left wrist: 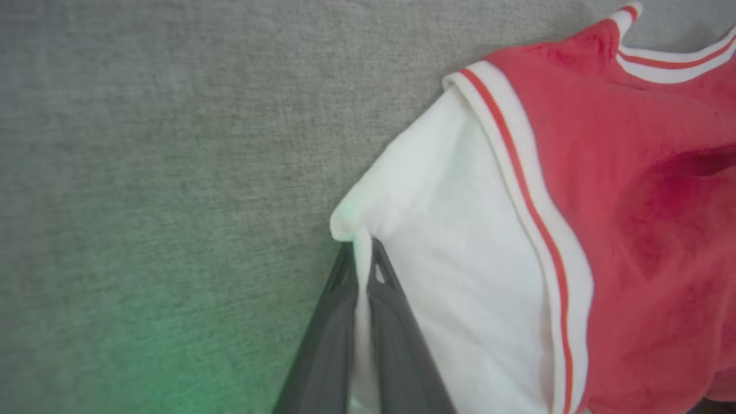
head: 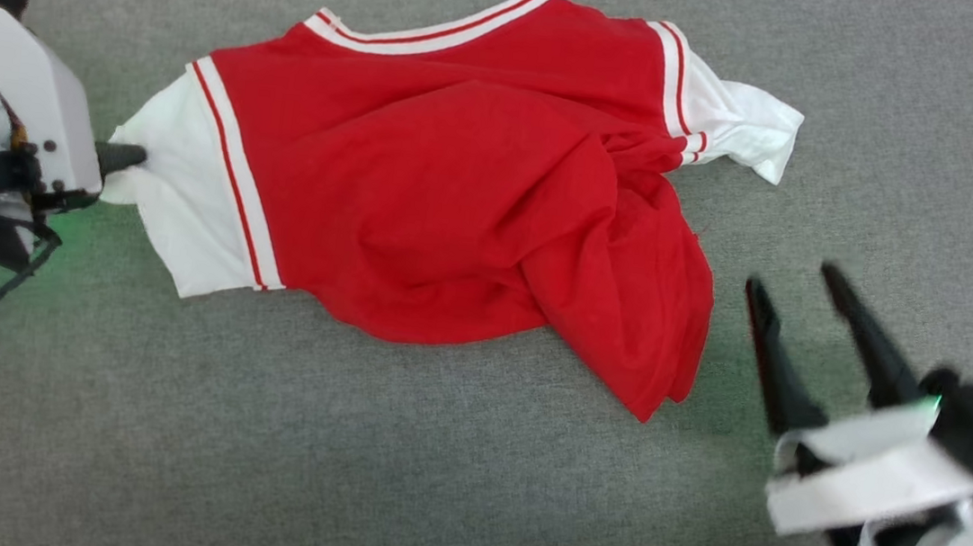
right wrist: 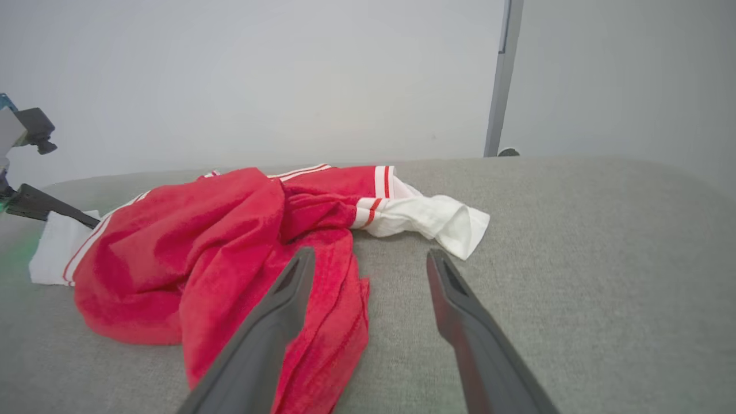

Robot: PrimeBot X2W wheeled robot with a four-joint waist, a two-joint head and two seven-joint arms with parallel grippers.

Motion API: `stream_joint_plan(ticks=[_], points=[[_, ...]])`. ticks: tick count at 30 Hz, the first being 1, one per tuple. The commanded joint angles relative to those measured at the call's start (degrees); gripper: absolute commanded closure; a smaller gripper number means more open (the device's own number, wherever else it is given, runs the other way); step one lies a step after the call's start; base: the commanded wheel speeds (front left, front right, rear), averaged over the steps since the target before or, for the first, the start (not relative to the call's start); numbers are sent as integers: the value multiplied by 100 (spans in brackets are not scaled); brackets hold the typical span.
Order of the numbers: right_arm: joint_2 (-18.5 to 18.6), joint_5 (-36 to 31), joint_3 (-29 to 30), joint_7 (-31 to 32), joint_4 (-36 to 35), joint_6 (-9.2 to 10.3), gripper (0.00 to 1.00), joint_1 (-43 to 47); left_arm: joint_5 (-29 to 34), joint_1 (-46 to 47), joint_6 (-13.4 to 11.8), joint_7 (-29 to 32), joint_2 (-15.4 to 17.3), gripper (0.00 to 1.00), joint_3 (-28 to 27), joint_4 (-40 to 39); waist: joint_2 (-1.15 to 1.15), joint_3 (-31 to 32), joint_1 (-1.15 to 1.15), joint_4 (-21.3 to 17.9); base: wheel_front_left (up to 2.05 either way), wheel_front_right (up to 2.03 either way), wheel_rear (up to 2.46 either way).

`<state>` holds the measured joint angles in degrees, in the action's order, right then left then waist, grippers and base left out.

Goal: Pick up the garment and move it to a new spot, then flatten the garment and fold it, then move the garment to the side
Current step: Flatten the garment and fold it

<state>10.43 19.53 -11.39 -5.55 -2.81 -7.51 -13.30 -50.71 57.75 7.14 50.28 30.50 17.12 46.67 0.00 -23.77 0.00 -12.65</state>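
head view: crumpled red jersey t-shirt with white sleeves (head: 459, 189) lies on grey fabric surface (head: 253, 429); left gripper (head: 126, 157) pinches one sleeve's edge, likely to pull it flat; right gripper (head: 795, 282) hovers wide open beside the hem.

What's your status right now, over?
Left gripper shut on white sleeve of jersey. Right gripper open, near red hem. Jersey crumpled on grey surface. Nothing blocking.
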Motion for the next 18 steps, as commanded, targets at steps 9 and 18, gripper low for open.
stream_joint_plan(ticks=[9, 18], points=[[1094, 660, -219, 2211, 653, 4, 0, -2019, -79, -87, 42, -83, -310, 100, 277, -7, 0, -81, 0, 235, 0, 0, 0], [1705, 1260, -658, 3649, 2230, 5, 0, -3804, -269, 57, 41, -170, -415, 100, 611, -299, 0, -347, 0, 628, 0, 0, 0]])
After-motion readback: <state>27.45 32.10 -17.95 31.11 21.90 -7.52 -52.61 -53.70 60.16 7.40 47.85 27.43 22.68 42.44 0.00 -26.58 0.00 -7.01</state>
